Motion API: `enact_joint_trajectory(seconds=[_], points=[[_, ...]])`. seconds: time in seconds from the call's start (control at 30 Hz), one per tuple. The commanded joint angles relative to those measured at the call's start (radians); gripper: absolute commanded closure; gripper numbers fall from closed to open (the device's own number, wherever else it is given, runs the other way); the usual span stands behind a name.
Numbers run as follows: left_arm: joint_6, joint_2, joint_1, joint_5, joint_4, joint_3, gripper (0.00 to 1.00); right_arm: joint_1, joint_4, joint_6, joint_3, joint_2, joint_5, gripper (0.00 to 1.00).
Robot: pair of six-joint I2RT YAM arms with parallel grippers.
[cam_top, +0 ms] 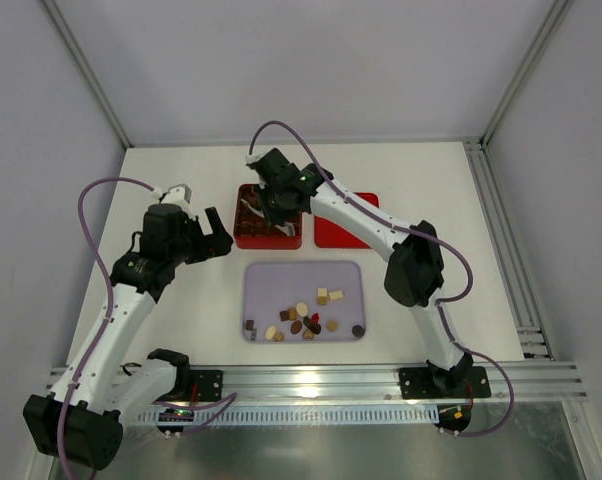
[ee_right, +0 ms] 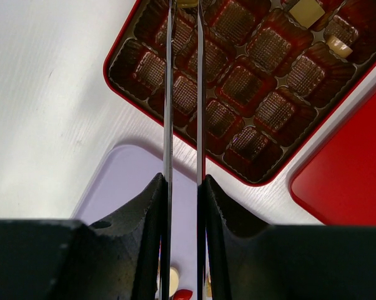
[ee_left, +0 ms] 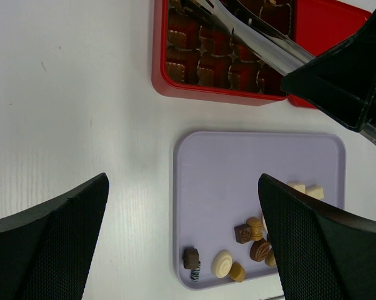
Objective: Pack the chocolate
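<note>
An aluminium rail (cam_top: 311,378) ran nearest, then the white table (cam_top: 181,300). On the lilac tray (cam_top: 281,280) lay the chocolate (cam_top: 301,320), small brown, tan and cream pieces clustered by its near edge. Off the tray's far left corner the left gripper (cam_top: 221,237) gaped wide. Beyond the tray the right gripper (ee_right: 183,181) pinched metal tweezers (ee_right: 168,94) over the red box (cam_top: 266,243), with pale walls behind
</note>
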Motion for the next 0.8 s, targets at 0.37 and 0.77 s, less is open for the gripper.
enact_joint_trajectory(seconds=[0.37,0.77], points=[[0.01,-0.019,0.004,0.001,0.014,0.027,0.0,-0.005,0.033,-0.004,0.077,0.0,0.029,0.6],[0.008,-0.017,0.004,-0.002,0.012,0.025,0.0,-0.005,0.001,-0.01,0.04,-0.112,0.066,0.57]])
